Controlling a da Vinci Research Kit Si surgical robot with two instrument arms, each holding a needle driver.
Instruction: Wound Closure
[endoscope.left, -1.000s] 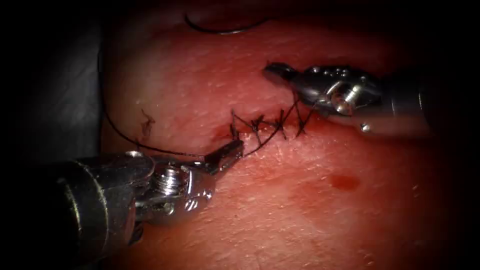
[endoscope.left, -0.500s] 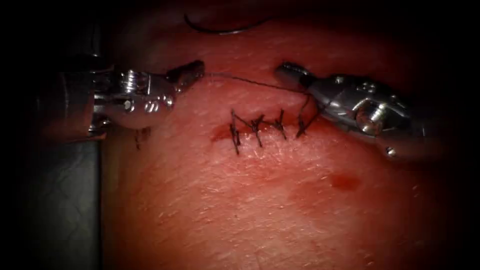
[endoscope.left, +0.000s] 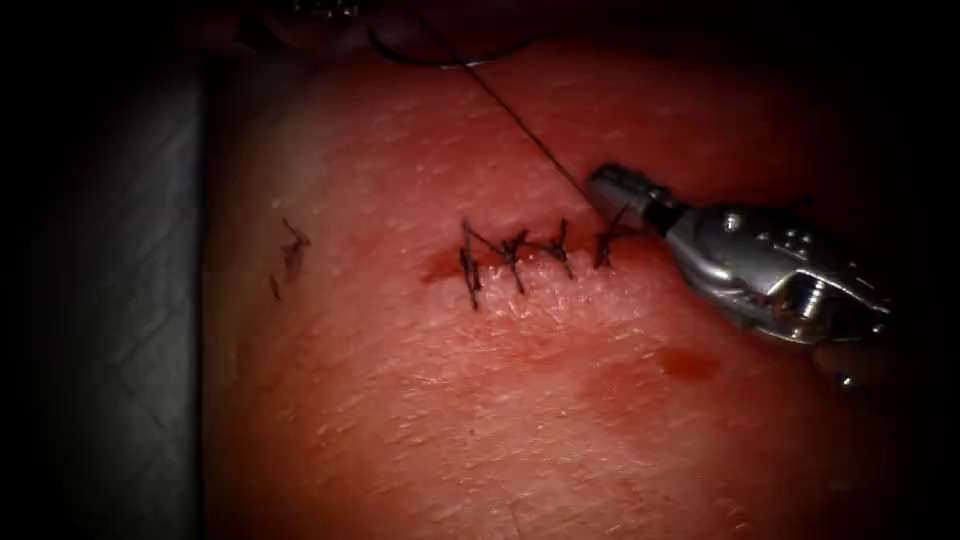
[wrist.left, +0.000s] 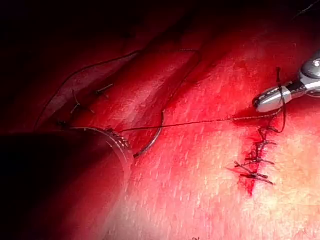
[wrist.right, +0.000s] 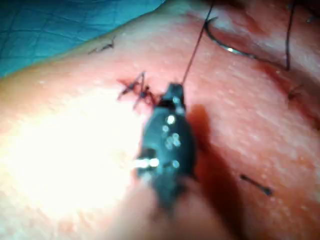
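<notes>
The cut in the tissue (endoscope.left: 420, 420) is held by a row of dark stitches (endoscope.left: 530, 250). My right tool (endoscope.left: 605, 185) lies with its tip at the right end of that row, jaws shut on the thread (endoscope.left: 520, 130). The thread runs taut from there up and left to the top edge. In the left wrist view the same thread (wrist.left: 200, 122) stretches from the right tool (wrist.left: 267, 101) to my left tool (wrist.left: 116, 136), which holds it. The curved needle (endoscope.left: 440, 62) lies free on the tissue beyond the cut, in neither tool; the needle (wrist.right: 230, 50) is not in the tissue.
Short cut ends of thread (endoscope.left: 290, 250) lie on the tissue left of the cut. A spot of red fluid (endoscope.left: 690, 363) sits to the lower right of the stitches. A grey-blue drape (endoscope.left: 120, 300) borders the tissue on the left.
My left tool rose from the lower left to the upper left and on past the top edge, drawing the thread taut. The right tool's tip dropped to the right end of the stitch row.
</notes>
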